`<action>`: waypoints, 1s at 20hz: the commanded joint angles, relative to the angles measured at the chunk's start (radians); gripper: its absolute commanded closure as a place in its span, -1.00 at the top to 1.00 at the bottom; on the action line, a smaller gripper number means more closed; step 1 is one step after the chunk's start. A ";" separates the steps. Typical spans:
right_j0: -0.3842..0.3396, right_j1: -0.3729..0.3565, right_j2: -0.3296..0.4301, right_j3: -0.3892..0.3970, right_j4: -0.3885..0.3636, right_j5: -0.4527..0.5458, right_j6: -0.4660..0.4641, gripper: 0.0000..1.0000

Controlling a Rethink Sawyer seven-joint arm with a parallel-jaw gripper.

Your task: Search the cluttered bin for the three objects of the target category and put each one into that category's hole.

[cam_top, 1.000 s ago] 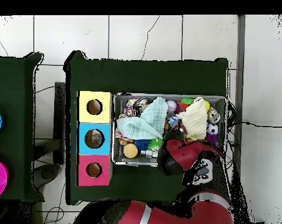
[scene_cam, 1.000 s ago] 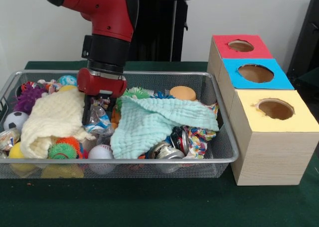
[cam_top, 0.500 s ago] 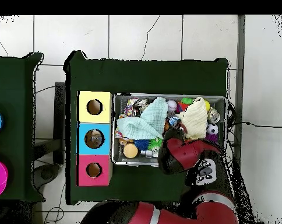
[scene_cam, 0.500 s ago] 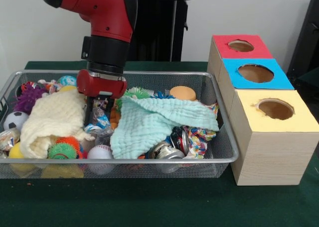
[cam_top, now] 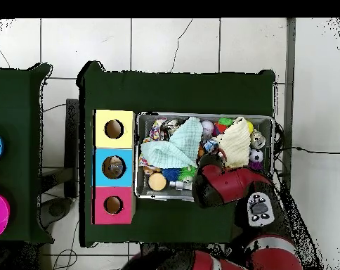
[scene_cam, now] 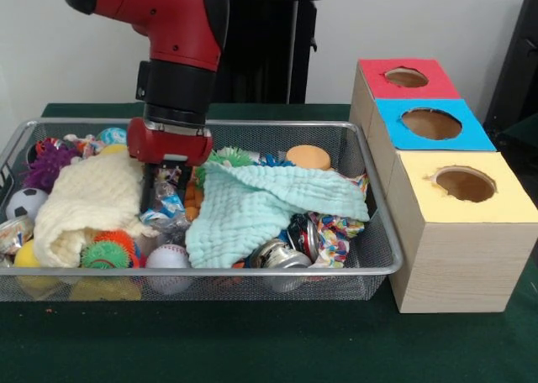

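Note:
The wire mesh bin (scene_cam: 252,271) is full of mixed clutter. My gripper (scene_cam: 166,190) reaches down into it left of centre, between a cream cloth (scene_cam: 84,198) and a mint cloth (scene_cam: 261,202). Its fingers (scene_cam: 149,190) stand apart, with a crinkly clear plastic bottle with a blue label between them. Three wooden boxes with holes stand right of the bin: red top (scene_cam: 407,78), blue top (scene_cam: 430,124), yellow top (scene_cam: 464,184). In the overhead view the red arm (cam_top: 225,186) covers the gripper at the bin's (cam_top: 194,116) lower edge.
The bin also holds a baseball (scene_cam: 168,259), a soccer ball (scene_cam: 25,202), a purple spiky ball (scene_cam: 46,163), an orange and green spiky ball (scene_cam: 109,250), an orange disc (scene_cam: 308,157) and crushed cans (scene_cam: 282,255). The mint cloth hides what lies under it.
The upper arm has swung a little to the left in the front view. The gripper has hardly moved and stays low in the bin at the bottle.

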State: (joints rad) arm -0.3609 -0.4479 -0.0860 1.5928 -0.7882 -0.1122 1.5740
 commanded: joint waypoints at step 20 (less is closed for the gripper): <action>-0.454 -0.286 0.738 0.385 0.362 0.553 -0.027 -1.00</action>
State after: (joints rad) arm -0.7882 -0.7114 0.4846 1.8536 -0.4918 0.3504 1.5740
